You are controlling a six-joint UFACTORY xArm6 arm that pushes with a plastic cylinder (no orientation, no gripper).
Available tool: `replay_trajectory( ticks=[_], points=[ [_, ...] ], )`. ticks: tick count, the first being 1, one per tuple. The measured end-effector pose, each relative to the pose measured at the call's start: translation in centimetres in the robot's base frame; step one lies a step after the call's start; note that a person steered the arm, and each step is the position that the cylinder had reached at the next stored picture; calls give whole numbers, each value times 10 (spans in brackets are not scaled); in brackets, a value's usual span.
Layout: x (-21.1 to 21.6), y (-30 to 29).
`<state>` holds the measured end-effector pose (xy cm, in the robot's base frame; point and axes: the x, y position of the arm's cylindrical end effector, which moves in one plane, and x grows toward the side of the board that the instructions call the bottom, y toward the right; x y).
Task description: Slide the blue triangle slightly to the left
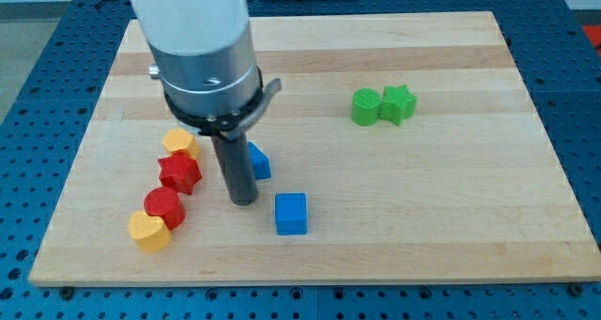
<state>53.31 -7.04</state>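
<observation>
The blue triangle (258, 161) lies on the wooden board (441, 198), left of centre, partly hidden behind my rod. My tip (243, 202) rests on the board just below and to the left of the blue triangle, close to it; contact cannot be told. A blue cube (291, 213) sits below and to the right of the tip.
At the view's left a yellow block (178, 142), a red star (180, 173), a red block (164, 205) and a yellow heart (148, 231) form a slanted chain. A green cylinder (365, 106) and green star (398, 103) touch at the upper right.
</observation>
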Motion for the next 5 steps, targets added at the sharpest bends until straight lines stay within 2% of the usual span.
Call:
replay_trajectory(
  ticks=[2,3,4,5],
  points=[
    [0,89],
    [-17,91],
    [-39,64],
    [-42,42]
  ],
)
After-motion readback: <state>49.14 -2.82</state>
